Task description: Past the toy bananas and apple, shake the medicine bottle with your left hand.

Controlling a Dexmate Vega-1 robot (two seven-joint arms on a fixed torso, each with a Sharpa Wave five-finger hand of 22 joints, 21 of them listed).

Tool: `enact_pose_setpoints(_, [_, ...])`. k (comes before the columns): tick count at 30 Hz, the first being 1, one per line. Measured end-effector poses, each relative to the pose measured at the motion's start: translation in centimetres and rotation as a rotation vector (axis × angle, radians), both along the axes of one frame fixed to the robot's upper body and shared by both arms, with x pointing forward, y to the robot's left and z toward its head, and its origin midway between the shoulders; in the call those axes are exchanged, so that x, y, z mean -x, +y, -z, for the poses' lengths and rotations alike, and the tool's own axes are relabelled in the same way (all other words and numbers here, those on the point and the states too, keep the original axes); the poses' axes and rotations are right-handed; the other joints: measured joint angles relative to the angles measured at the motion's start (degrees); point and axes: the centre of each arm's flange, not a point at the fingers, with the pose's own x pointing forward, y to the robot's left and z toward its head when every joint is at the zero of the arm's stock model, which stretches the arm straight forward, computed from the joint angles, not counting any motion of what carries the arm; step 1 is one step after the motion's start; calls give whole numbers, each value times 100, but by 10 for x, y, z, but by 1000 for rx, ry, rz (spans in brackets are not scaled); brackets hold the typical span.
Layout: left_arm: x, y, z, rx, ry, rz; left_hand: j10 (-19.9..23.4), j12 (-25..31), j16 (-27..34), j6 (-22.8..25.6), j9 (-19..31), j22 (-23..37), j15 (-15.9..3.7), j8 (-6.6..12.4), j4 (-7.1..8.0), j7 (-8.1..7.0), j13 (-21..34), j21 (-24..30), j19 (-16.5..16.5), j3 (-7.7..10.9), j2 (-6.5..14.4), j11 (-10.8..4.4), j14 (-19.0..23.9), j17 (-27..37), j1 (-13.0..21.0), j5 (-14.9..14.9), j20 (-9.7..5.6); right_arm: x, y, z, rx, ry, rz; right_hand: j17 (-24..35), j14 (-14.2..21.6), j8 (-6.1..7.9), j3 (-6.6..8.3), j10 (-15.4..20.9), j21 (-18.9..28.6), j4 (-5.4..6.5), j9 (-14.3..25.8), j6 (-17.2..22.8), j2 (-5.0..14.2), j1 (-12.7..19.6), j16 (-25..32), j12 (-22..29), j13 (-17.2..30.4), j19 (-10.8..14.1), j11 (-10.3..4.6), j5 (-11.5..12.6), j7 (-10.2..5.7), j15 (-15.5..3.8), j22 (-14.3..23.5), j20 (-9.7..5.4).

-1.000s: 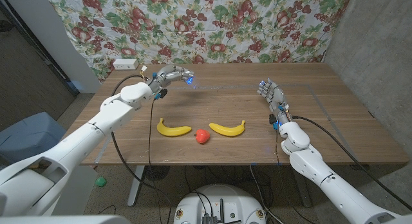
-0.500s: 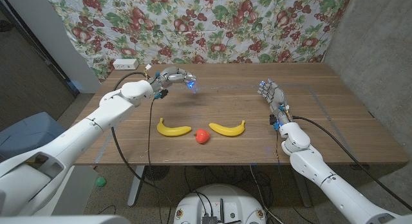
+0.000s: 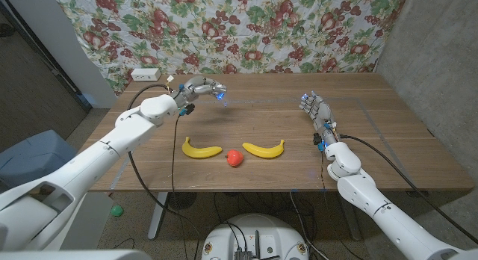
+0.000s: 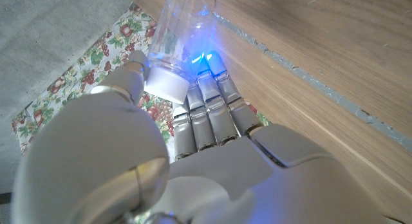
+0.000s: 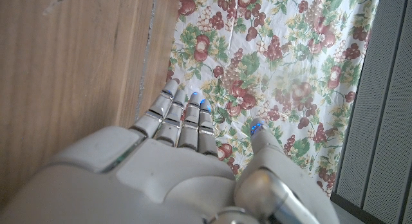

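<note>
The left hand (image 3: 203, 87) is up over the far side of the table (image 3: 388, 133). It holds the bottle (image 3: 222, 98). In the left wrist view the fingers (image 4: 209, 108) wrap around the bottle (image 4: 175, 44) on one side and the thumb presses on the other. The bottle is clear, with a white cap next to the fingers. Its clear end sticks out past the fingertips. A blue light glows where the fingertips touch it. In the head view the bottle is off the table, and its shadow lies on the wood under it.

Two yellow bananas lie on the table, well apart from the left hand and closer to the robot. One banana (image 3: 201, 149) is below the left hand. The other banana (image 3: 264, 149) is more toward the right hand. The red apple (image 3: 234, 158) sits between them, just beside both.

The right hand (image 3: 316, 108) is at the other side of the table, well apart from the bottle. It holds nothing. Its fingers (image 5: 182, 121) are straight and close side by side, and the thumb stands off a little. The fingertips glow blue.

A cloth (image 3: 246, 28) with fruit pictures hangs behind the table. A white power strip (image 3: 145, 75) sits at the far corner, near the left hand.
</note>
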Motion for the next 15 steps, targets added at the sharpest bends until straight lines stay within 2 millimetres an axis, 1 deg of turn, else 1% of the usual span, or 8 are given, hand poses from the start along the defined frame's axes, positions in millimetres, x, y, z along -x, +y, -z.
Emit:
enact_pose_setpoints(4, [3,3,2,63,-29,-5,0,-7,-32,0,0,0,0,-5,0,0,-1,0,-9,0,0,0,0,-10,0,0,-9,1,0,0,0,-1,0,0,0,0,0,0,-22,0,0,0,0,0,0,0,0,2,0,0,0,0,0,3])
enact_pose_setpoints(7, [5,5,1,97,-49,-9,0,-9,-32,0,0,0,0,-17,0,0,-2,40,-9,0,0,0,1,-7,0,0,-9,1,0,0,0,-1,-1,0,0,0,0,0,-22,0,0,0,0,0,0,0,0,42,0,0,0,0,0,42])
enact_pose_setpoints(11, [7,7,6,162,-68,-18,0,-10,-33,0,0,0,1,-20,0,0,-3,42,-9,0,0,0,1,-2,0,-1,-8,1,0,1,-1,-1,-1,0,0,0,0,0,-22,0,0,0,0,0,0,0,0,42,0,0,0,0,0,42])
enact_pose_setpoints(15, [9,10,7,205,-91,-28,0,-21,-33,0,-1,0,1,-21,0,0,-3,42,-9,0,-1,0,1,-4,1,-1,-9,2,-1,1,-2,-2,-2,0,0,0,0,0,-22,0,0,0,0,0,0,0,0,42,0,0,0,0,0,42])
